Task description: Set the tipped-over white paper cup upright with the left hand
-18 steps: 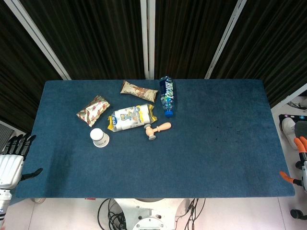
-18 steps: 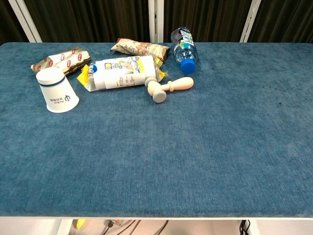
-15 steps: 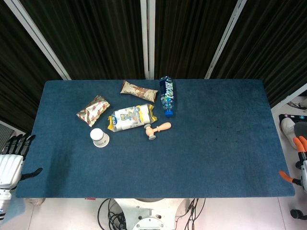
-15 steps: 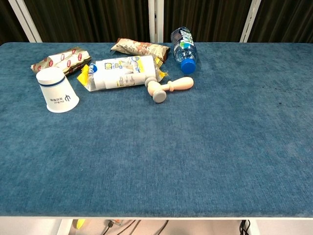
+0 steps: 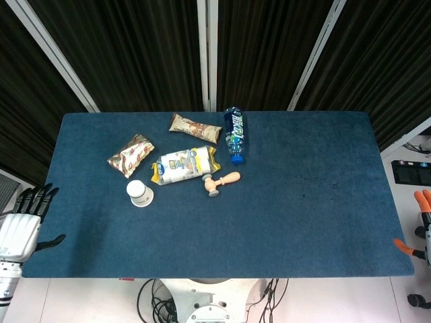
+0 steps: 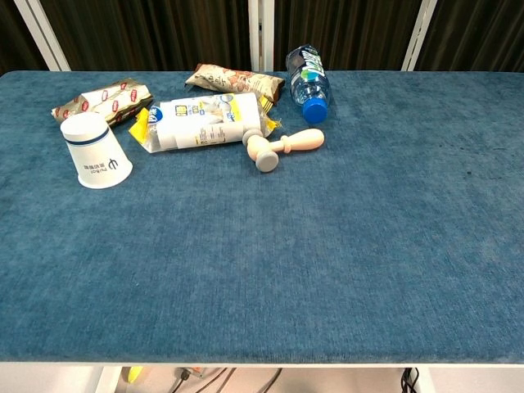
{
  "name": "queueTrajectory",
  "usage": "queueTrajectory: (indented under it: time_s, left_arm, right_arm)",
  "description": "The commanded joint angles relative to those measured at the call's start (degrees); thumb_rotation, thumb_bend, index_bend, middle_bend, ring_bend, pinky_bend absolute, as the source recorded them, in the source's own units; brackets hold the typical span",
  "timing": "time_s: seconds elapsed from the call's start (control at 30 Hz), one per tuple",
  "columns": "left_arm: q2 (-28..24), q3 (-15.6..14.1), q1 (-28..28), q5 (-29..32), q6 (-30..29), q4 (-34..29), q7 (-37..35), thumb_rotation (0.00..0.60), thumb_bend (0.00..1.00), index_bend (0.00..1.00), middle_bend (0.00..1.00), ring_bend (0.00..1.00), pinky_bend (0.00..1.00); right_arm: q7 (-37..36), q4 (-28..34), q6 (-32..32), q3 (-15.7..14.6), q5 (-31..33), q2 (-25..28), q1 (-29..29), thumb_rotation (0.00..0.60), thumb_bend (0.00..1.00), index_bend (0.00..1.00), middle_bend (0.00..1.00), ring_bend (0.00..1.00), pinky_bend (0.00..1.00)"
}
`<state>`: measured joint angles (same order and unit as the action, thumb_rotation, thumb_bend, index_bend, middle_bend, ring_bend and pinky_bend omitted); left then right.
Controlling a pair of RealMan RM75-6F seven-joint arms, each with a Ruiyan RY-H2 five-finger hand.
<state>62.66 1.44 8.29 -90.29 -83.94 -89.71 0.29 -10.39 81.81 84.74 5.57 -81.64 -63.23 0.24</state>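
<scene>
The white paper cup (image 5: 140,194) (image 6: 95,152) sits on the blue table cloth's left part, its narrow base up and its wide rim down on the cloth. My left hand (image 5: 23,225) hangs off the table's near left corner, well to the left of and nearer than the cup, fingers spread and holding nothing. My right hand (image 5: 421,225) shows only partly at the right edge of the head view, beyond the table's near right corner, its orange-tipped fingers apart and empty. Neither hand appears in the chest view.
Behind the cup lie a brown snack pack (image 5: 130,155), a yellow-and-white packet (image 5: 183,165), another snack bar (image 5: 194,128), a blue-capped water bottle (image 5: 234,133) and a small wooden-handled tool (image 5: 221,182). The blue table (image 5: 303,222) stretches to the right.
My left hand has shifted slightly right, toward the table's corner. My right hand has stayed in place. The cup and other objects have not moved.
</scene>
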Motion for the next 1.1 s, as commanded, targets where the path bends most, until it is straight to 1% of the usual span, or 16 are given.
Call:
queueTrajectory:
  time_s: [0.03, 0.17, 0.2, 0.27, 0.37, 0.4, 0.5, 0.57, 0.63, 0.7, 0.8, 0.93, 1.1]
  left_arm:
    - [-3.46, 0.42, 2.92, -0.2, 4.41, -5.45, 4.95, 0.6, 0.04, 0.01, 0.0, 0.0, 0.0]
    - [-7.25, 2.46, 7.84, 0.54, 10.61, -13.45, 11.79, 0.6, 0.04, 0.01, 0.0, 0.0, 0.0]
    - [-8.05, 3.12, 9.57, 1.05, 12.93, -15.76, 14.12, 0.6, 0.04, 0.01, 0.0, 0.0, 0.0]
    - [-8.62, 4.19, 12.27, 2.6, 16.74, -18.66, 17.16, 0.6, 0.04, 0.01, 0.0, 0.0, 0.0]
    - [-8.29, 6.09, 16.86, 7.61, 23.22, -22.29, 22.71, 0.6, 0.05, 0.01, 0.0, 0.0, 0.0]
    - [-7.81, 6.78, 18.62, 10.2, 25.47, -23.38, 25.19, 0.6, 0.05, 0.01, 0.0, 0.0, 0.0]
    - [-6.14, 8.16, 22.87, 17.02, 29.74, -25.49, 31.52, 0.6, 0.04, 0.01, 0.0, 0.0, 0.0]
    - [-5.13, 8.65, 25.36, 21.84, 31.48, -26.3, 35.57, 0.6, 0.05, 0.01, 0.0, 0.0, 0.0]
    - [-3.84, 8.94, 28.49, 28.14, 32.59, -26.83, 40.73, 0.6, 0.05, 0.01, 0.0, 0.0, 0.0]
    - [-2.11, 9.05, 31.64, 34.16, 32.38, -26.96, 45.57, 0.6, 0.05, 0.01, 0.0, 0.0, 0.0]
    - [0.75, 8.89, 36.1, 42.56, 31.77, -26.26, 50.5, 0.6, 0.05, 0.01, 0.0, 0.0, 0.0]
    - [4.7, 8.35, 41.07, 50.29, 29.85, -23.88, 54.75, 0.6, 0.05, 0.01, 0.0, 0.0, 0.0]
    - [7.94, 6.37, 46.12, 59.23, 26.79, -22.48, 60.13, 0.6, 0.05, 0.01, 0.0, 0.0, 0.0]
  right_arm:
    - [0.19, -0.39, -0.21, 0.28, 0.22, -0.14, 0.29, 0.6, 0.03, 0.0, 0.0, 0.0, 0.0]
    - [-0.03, -0.14, -0.14, 0.46, 0.16, 0.1, 0.43, 0.6, 0.03, 0.0, 0.0, 0.0, 0.0]
    - [0.03, -0.02, 0.06, 0.48, 0.04, 0.24, 0.41, 0.6, 0.03, 0.0, 0.0, 0.0, 0.0]
    - [0.18, 0.1, 0.32, 0.6, 0.03, 0.39, 0.39, 0.6, 0.03, 0.0, 0.0, 0.0, 0.0]
    - [0.1, 0.41, 0.45, 0.76, 0.32, 0.52, 0.32, 0.6, 0.03, 0.0, 0.0, 0.0, 0.0]
    - [0.12, 0.52, 0.39, 0.76, 0.41, 0.57, 0.31, 0.6, 0.03, 0.0, 0.0, 0.0, 0.0]
    - [0.42, 0.78, 0.12, 0.81, 0.69, 0.64, 0.41, 0.6, 0.03, 0.0, 0.0, 0.0, 0.0]
    - [0.6, 0.9, -0.06, 0.86, 0.85, 0.62, 0.5, 0.6, 0.03, 0.0, 0.0, 0.0, 0.0]
    - [0.86, 0.96, -0.3, 0.85, 0.94, 0.62, 0.62, 0.6, 0.03, 0.0, 0.0, 0.0, 0.0]
    - [1.12, 0.9, -0.49, 0.88, 1.04, 0.66, 0.74, 0.6, 0.03, 0.0, 0.0, 0.0, 0.0]
    - [0.99, 0.79, -0.65, 1.04, 1.35, 0.73, 0.81, 0.6, 0.03, 0.0, 0.0, 0.0, 0.0]
    - [0.41, 0.52, -0.61, 0.96, 1.26, 0.71, 0.74, 0.6, 0.03, 0.0, 0.0, 0.0, 0.0]
    - [-0.75, -0.34, -0.85, 0.84, 1.42, 0.62, 0.6, 0.6, 0.03, 0.0, 0.0, 0.0, 0.0]
